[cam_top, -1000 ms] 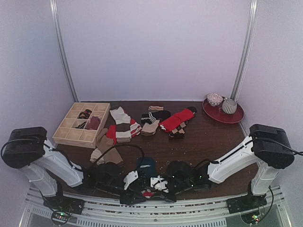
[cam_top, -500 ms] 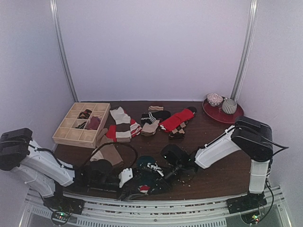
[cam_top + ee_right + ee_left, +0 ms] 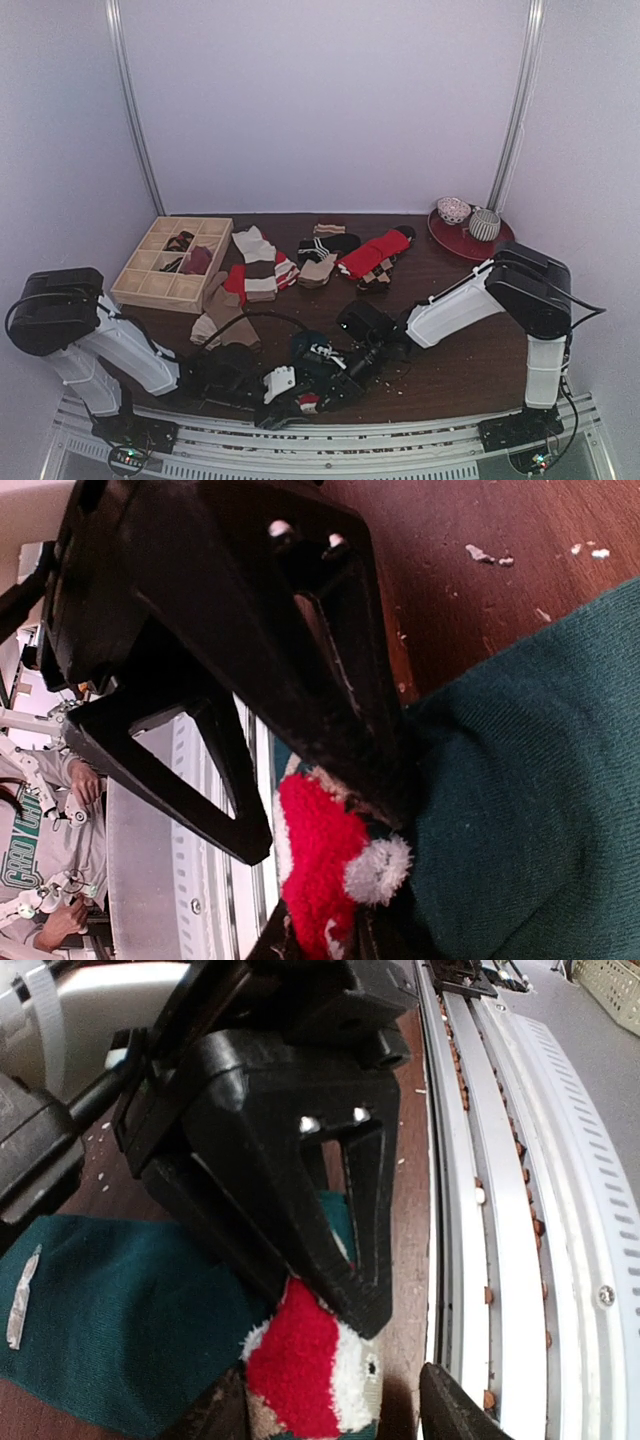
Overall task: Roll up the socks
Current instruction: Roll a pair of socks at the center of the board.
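Note:
A dark teal sock (image 3: 309, 347) with a fuzzy red-and-white patch (image 3: 308, 402) lies at the table's front centre. Both grippers meet over that patch. My left gripper (image 3: 300, 392) stands open with its fingers either side of the patch (image 3: 300, 1370); in its wrist view the left gripper (image 3: 335, 1415) is at the bottom edge. My right gripper (image 3: 332, 373) is shut on the sock at the patch (image 3: 320, 870), which sits between the right gripper (image 3: 335, 945) fingers. The teal fabric (image 3: 520, 780) spreads away to the right. Other socks (image 3: 372, 252) lie loose further back.
A wooden divided box (image 3: 172, 262) holding some rolled socks sits at back left. A red plate (image 3: 472, 243) with a patterned bowl and a striped pot is at back right. Striped and tan socks (image 3: 258, 262) lie between them. The metal rail (image 3: 500, 1210) runs close along the near table edge.
My right gripper has slid left to the sock's red patch while its elbow rose. The left gripper's fingers have spread wider around the patch.

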`<state>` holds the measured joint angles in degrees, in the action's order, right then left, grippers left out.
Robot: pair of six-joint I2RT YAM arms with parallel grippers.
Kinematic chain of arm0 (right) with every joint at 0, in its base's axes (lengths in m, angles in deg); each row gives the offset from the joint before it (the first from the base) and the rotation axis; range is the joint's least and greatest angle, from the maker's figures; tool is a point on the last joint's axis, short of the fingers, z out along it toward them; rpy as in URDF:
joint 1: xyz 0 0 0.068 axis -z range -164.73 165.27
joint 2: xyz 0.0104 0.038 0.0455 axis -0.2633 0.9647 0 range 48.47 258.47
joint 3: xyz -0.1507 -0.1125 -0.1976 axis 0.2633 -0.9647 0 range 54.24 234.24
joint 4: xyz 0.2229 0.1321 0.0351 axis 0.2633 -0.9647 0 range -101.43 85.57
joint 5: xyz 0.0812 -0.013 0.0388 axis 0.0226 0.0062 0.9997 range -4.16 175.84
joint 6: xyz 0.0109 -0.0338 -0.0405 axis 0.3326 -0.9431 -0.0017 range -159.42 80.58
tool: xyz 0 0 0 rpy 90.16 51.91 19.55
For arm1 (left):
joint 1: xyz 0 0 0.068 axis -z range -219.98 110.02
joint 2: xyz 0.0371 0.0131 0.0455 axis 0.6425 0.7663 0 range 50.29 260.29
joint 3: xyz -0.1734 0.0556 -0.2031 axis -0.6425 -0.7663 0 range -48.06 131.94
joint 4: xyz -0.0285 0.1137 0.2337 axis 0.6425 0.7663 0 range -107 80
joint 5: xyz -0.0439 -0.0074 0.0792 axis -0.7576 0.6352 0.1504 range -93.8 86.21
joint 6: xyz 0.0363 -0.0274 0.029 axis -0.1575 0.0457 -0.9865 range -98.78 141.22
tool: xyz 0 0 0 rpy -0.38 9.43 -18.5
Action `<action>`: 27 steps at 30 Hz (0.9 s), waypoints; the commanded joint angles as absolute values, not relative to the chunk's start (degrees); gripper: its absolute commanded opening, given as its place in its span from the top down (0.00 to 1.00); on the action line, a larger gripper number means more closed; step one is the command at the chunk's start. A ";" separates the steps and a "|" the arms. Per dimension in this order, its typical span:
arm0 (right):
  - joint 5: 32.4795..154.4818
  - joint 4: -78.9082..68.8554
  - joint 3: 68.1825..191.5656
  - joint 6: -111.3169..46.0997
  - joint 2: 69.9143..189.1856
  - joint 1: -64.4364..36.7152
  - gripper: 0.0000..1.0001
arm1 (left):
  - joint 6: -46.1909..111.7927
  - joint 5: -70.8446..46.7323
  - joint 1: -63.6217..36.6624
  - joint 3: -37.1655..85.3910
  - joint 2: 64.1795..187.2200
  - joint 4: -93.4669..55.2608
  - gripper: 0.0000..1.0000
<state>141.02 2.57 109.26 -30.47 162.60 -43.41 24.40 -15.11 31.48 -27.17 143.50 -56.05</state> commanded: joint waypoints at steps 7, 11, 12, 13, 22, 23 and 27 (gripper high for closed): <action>134.93 -5.58 106.87 -30.36 166.40 -43.29 0.84 | 24.76 -18.09 31.39 -24.30 146.47 -57.29 0.78; 135.04 -3.86 106.12 -29.80 165.60 -43.32 0.84 | 26.95 -18.10 31.38 -23.93 148.50 -55.65 0.84; 134.89 -3.23 105.90 -29.76 165.17 -43.32 0.84 | 27.58 -17.73 31.39 -23.90 148.94 -54.93 0.89; 134.51 -2.53 105.53 -29.76 164.30 -43.35 0.84 | 28.40 -17.05 31.37 -23.93 149.24 -54.28 0.96; 124.26 11.91 93.78 -31.83 143.99 -43.42 0.66 | 39.16 -19.99 29.84 -25.97 147.19 -49.03 1.00; 122.71 13.81 92.43 -32.75 140.87 -43.49 0.62 | 39.91 -20.73 29.77 -25.72 146.76 -48.15 1.00; 108.18 15.81 88.71 -45.41 132.98 -49.43 0.55 | 43.11 -24.13 28.74 -24.87 146.16 -44.59 1.00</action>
<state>123.62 10.40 91.08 -33.69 139.01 -44.20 37.93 -20.20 29.91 -24.61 146.06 -54.69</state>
